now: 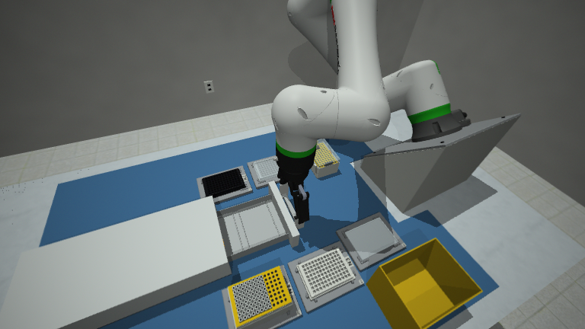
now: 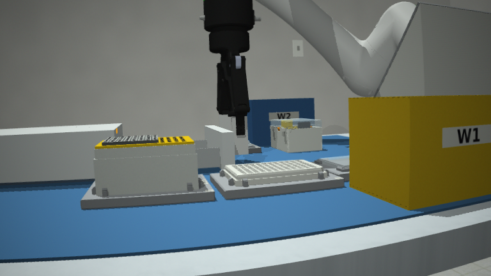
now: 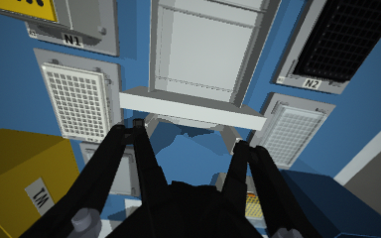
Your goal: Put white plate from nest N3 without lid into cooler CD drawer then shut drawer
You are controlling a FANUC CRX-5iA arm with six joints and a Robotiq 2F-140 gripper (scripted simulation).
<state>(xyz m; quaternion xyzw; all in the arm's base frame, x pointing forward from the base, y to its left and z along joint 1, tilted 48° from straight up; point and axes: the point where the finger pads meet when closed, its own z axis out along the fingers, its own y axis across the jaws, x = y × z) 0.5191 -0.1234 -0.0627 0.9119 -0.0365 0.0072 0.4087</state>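
Observation:
The cooler CD is a long white box at the left. Its drawer stands pulled out and holds nothing; low ribs show on its floor. My gripper points down just outside the drawer's white front panel and is shut on the bar handle, with one finger at each end of it. An amber lamp glows on the cooler's corner. A white well plate without a lid sits in a nest at the front; its label is not in view. A paler plate sits beside the black plate.
The black plate is in nest N2 and a yellow tip rack in N1. A grey nest lies right of the drawer. The latched tip box is behind the arm. The yellow bin W1 and the blue bin W2 stand nearby.

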